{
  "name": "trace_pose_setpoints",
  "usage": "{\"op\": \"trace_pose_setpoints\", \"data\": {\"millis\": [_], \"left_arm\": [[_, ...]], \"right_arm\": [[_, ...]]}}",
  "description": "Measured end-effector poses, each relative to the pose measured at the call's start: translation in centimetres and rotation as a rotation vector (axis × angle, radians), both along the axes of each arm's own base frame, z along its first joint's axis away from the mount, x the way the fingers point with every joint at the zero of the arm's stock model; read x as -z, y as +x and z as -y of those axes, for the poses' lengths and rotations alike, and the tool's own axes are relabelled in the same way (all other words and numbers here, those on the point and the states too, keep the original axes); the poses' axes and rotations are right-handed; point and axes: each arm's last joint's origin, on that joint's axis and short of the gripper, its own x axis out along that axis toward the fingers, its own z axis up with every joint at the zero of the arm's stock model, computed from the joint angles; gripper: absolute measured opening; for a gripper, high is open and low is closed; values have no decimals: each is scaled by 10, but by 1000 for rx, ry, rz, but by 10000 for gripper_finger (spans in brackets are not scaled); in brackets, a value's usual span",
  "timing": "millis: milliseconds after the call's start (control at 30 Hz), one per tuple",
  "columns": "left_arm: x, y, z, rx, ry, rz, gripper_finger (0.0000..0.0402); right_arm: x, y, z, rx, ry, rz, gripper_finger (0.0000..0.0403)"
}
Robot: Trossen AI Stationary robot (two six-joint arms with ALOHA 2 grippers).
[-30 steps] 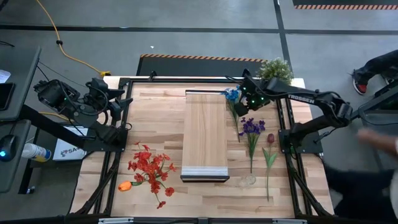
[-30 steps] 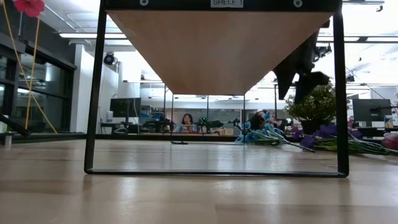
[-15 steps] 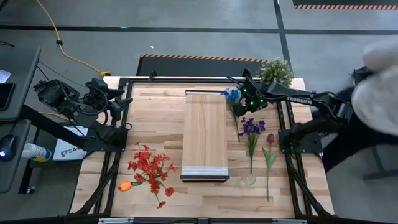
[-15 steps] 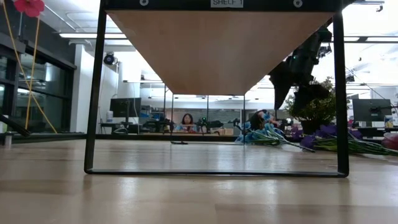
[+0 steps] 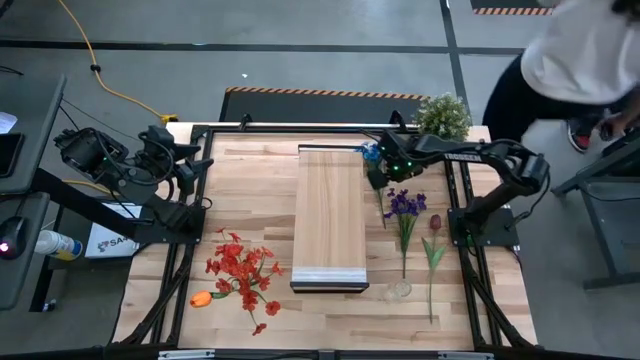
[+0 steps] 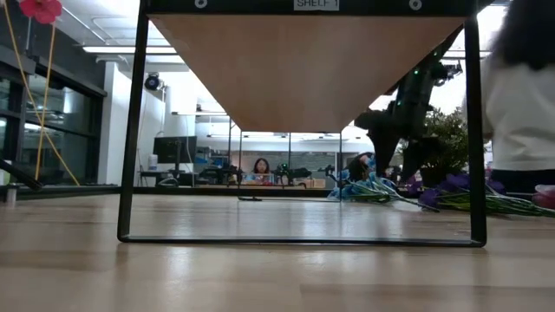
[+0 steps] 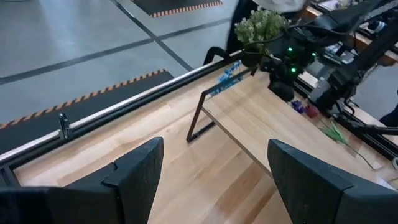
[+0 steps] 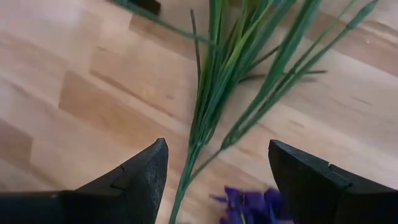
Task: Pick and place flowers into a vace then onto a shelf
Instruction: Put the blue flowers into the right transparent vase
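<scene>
My right pincer (image 5: 377, 172) hangs spread and empty over the blue flower (image 5: 372, 152) near the desk's (image 5: 250, 200) far right corner, beside the shelf (image 5: 330, 215); purple (image 5: 404, 204) and dark-red (image 5: 435, 222) ones lie along the right edge, red ones (image 5: 242, 270) front left. They look light, with thin, springy stems (image 8: 208, 112); I judge mid-stem the place to pinch, not the soft heads. My wrist view shows the stems between my fingers (image 8: 134, 177), which the high view hides. My left pincer (image 5: 185, 170) waits spread at the left edge.

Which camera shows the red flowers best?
The high view: the red flowers lie whole on the table's left, beside the shelf. The low view catches only one pinkish-red bloom at its top corner. Neither wrist view shows them.
</scene>
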Motion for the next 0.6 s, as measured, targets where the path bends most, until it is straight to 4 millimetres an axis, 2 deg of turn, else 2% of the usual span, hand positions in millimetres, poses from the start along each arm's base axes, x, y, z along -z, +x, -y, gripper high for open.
{"op": "trace_pose_setpoints", "data": {"millis": [267,600], "left_arm": [[1,0,1,14,-21,-9,321],[0,-3,-2,16,-31,1,321]], "right_arm": [[18,1,9,10,38,-42,266],[27,4,16,35,90,-3,266]]}}
